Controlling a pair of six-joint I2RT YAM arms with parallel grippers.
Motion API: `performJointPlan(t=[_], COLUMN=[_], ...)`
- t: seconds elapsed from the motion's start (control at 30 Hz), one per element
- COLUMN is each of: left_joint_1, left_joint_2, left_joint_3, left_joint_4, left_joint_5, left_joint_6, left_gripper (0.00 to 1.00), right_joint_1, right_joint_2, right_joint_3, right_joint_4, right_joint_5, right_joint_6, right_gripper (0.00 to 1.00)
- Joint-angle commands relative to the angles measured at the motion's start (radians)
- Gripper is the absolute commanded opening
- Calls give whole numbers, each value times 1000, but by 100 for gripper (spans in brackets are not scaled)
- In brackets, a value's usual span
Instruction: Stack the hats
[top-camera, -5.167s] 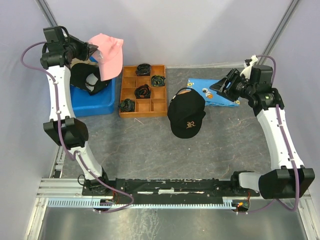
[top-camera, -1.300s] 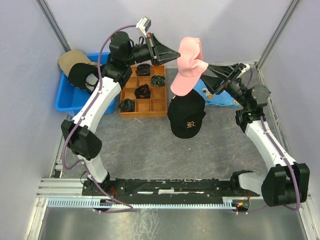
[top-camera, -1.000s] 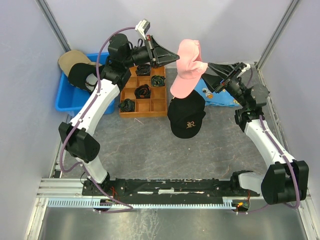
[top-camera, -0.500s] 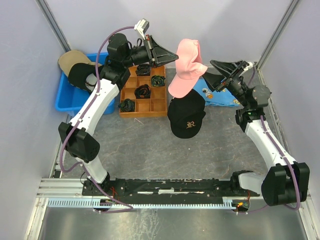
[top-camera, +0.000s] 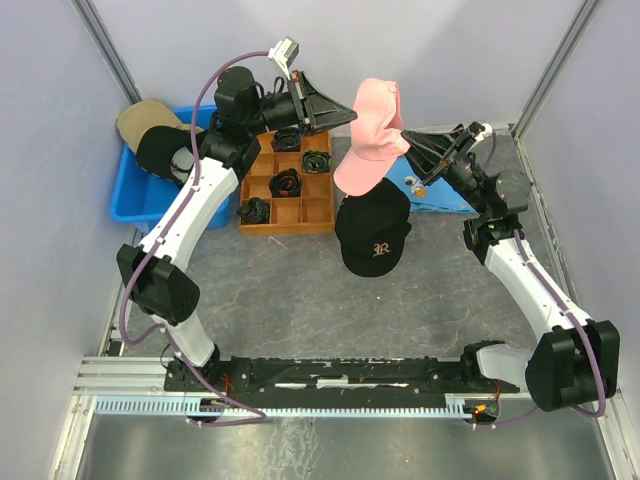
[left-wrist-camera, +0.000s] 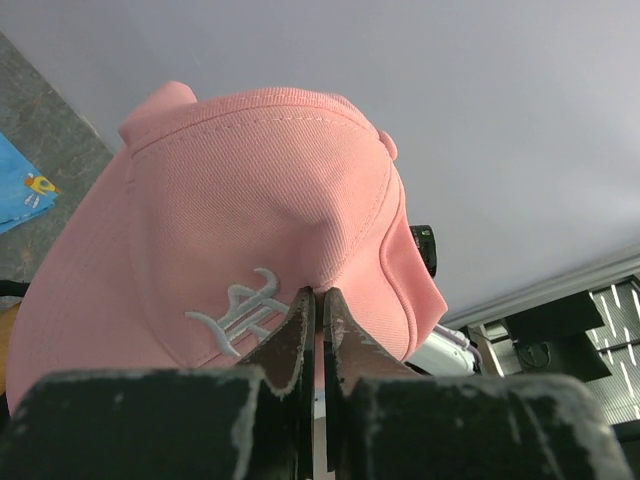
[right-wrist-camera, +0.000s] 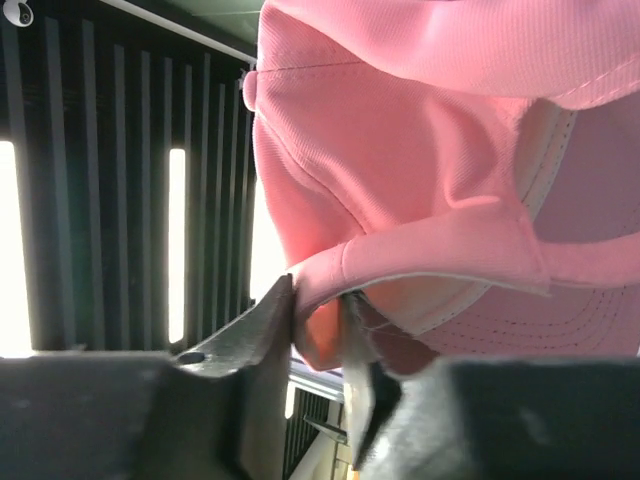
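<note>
While the left hand (left-wrist-camera: 318, 300) stays pressed together on a fold in the crown of the pink cap (top-camera: 368, 135), the right hand (right-wrist-camera: 318, 318), spread wide half a second ago, has narrowed and now pinches the cap's lower edge. Held from both sides, the pink cap hangs above the black cap (top-camera: 373, 238) on the grey tabletop (top-camera: 300, 300), probably ready for lowering. Its soft ribbed twill, stitched with a pale emblem, dents under the grip.
</note>
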Motion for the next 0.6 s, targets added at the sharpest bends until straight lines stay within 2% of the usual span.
performJointPlan(t=[0.0,0.13,0.27,0.33,0.4,0.47,0.5,0.57], left_joint_1=[1,7,11,14,19,27,30,33], left_joint_2=[-47,-63,-83,-91,-104,-112,-115,-119], left_joint_3=[31,33,30,33,36,42,50,58], left_joint_4=[21,-35,-177,-276,-364,-432,-468,-520], left_joint_5=[31,27,-12,-43,-73,-96,-112,-128], left_joint_6=[75,113,196,249,290,323,339,363], left_gripper=[3,3,3,3,3,3,3,3], right_joint_1=[2,-9,-40,-55,-58,-60,-61,-64], right_joint_2=[-15,-17,24,43,56,89,113,142], right_joint_3=[10,27,153,278,444,647,703,736], right_joint_4=[49,-6,-151,-378,-793,-1175,-1295,-1389], right_joint_5=[29,-22,-158,-252,-296,-274,-260,-262], right_joint_6=[461,381,186,-41,-393,-736,-885,-969], right_gripper=[24,8,0,0,0,0,0,0])
